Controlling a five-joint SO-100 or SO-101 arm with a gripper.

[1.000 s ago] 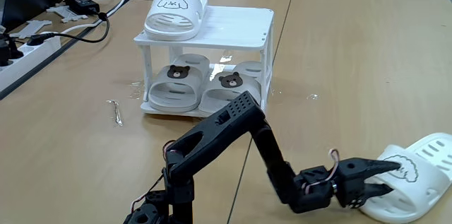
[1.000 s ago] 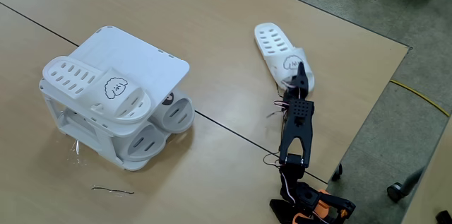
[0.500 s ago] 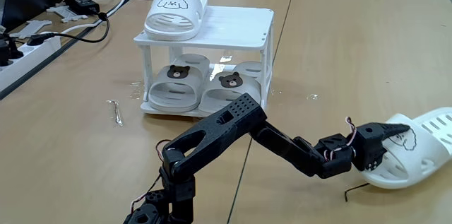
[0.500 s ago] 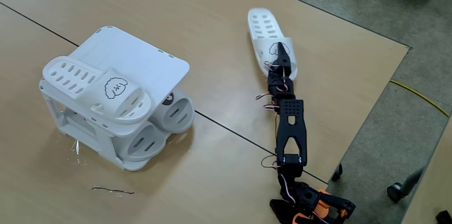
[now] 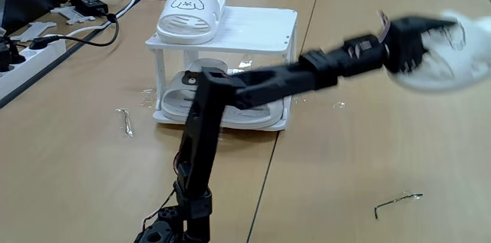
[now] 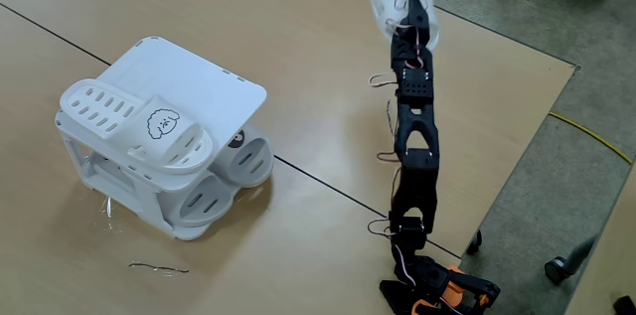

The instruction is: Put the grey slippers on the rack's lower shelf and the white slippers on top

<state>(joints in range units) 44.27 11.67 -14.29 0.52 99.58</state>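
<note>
Fixed views: you are working from two still cameras, one low at the table, one high behind the arm.
Far left: cables and a power strip (image 5: 31, 47) are lying at the table edge, well apart from the work.
Rack (image 5: 265, 24): standing left of centre in the low view; one of the white slippers (image 5: 188, 14) is resting on the left half of its top, and the right half is lying bare.
Lower shelf (image 5: 222, 120): the grey slippers (image 6: 231, 170) are sitting side by side on it, partly hidden by the arm in the low view.
Gripper (image 5: 430, 40): you are holding it high at the right, arm stretched out; motion blur is smearing it.
Jaws: clamped on the second white slipper (image 5: 443, 57) at its strap end; its slotted sole is running away from the arm in the high view.
Key relation: the free slot is lying to the left of the gripper and below it in the low view, beside the slipper already placed.
Judgement: you are carrying, not yet placing; next you are likely swinging left and turning the long axis to match its mate.
Table (image 5: 368, 143): a bent wire (image 5: 397, 199) is lying loose at lower right.
</note>
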